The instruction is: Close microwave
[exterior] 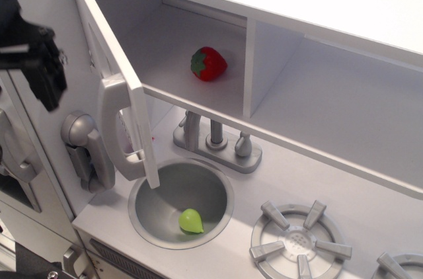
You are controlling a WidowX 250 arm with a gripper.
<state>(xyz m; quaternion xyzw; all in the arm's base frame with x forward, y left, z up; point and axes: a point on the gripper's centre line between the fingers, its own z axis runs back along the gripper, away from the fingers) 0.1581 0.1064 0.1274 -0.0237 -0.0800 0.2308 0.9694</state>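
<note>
The microwave [172, 41] is a white wall compartment at the upper left. Its white door [99, 47] stands swung out to the left, edge-on to me, with a long grey vertical handle [114, 127]. A red strawberry [209, 63] lies inside the compartment. My black gripper [41, 71] hangs at the far left edge, left of the door and apart from it. Its fingers point down; I cannot tell whether they are open or shut.
A doorless white shelf [344, 100] lies right of the microwave. Below are a grey faucet [215, 137], a round sink [182, 203] holding a small green fruit [191, 221], and a grey burner [301, 242]. A grey knob fitting [82, 147] sits on the left wall.
</note>
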